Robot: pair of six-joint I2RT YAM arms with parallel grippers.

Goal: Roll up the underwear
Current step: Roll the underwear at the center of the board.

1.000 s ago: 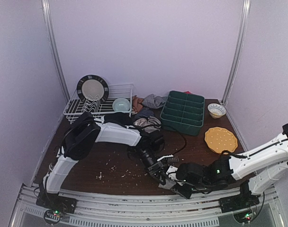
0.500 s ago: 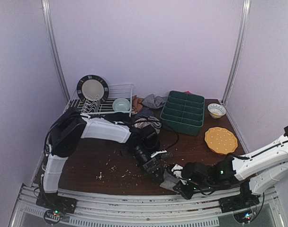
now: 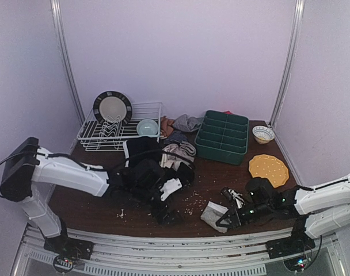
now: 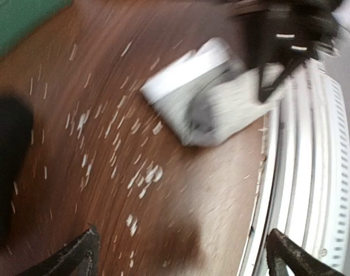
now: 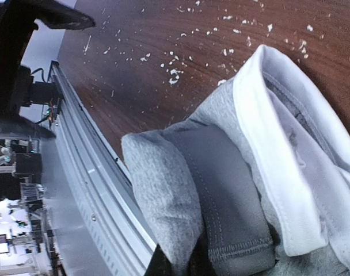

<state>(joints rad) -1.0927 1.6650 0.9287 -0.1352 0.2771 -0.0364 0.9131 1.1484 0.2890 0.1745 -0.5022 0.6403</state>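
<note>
Underwear [image 5: 163, 190] is soft matt grey cloth (knit-looking); table [image 5: 181, 86] is dark wood grain.

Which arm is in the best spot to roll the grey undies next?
Right. The right tool is shut on the grey underwear; the left tool is open, apart from it.

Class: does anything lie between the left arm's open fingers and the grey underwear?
Nothing solid: only bare table with scattered white crumbs lies between the left fingers and the grey underwear. The right fingers grip its far side, near the table's front edge.
</note>
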